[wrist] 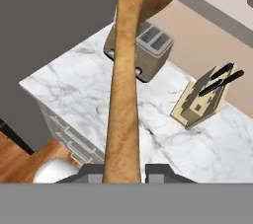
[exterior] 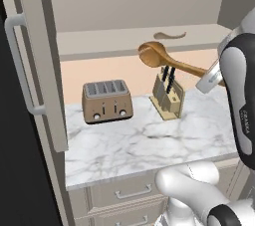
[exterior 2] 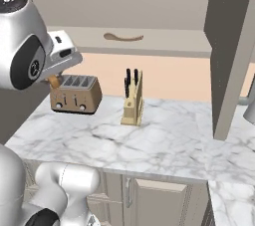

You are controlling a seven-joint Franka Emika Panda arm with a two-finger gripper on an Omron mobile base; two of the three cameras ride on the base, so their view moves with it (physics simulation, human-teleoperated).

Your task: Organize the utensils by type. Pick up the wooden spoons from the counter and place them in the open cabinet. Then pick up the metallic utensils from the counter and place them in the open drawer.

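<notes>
My gripper [wrist: 122,172] is shut on the handle of a wooden spoon [wrist: 122,90], whose orange-brown shaft runs up from between the fingertips [wrist: 90,171]. In the left base view this spoon [exterior: 158,55] hangs in the air above the counter [exterior: 129,145], its bowl pointing left just below the shelf of the open cabinet [exterior: 114,43], with the gripper [exterior: 208,76] at its right end. Another wooden spoon [exterior: 169,35] lies flat on that shelf, the same spoon [exterior 2: 123,37] in the right base view. The drawer and the metallic utensils are out of view.
A bronze toaster [exterior: 107,100] and a knife block [exterior: 168,96] with black-handled knives stand at the back of the counter under the held spoon. The cabinet's door [exterior: 35,60] hangs open at the left. Closed drawer fronts [exterior: 132,190] sit below the counter edge.
</notes>
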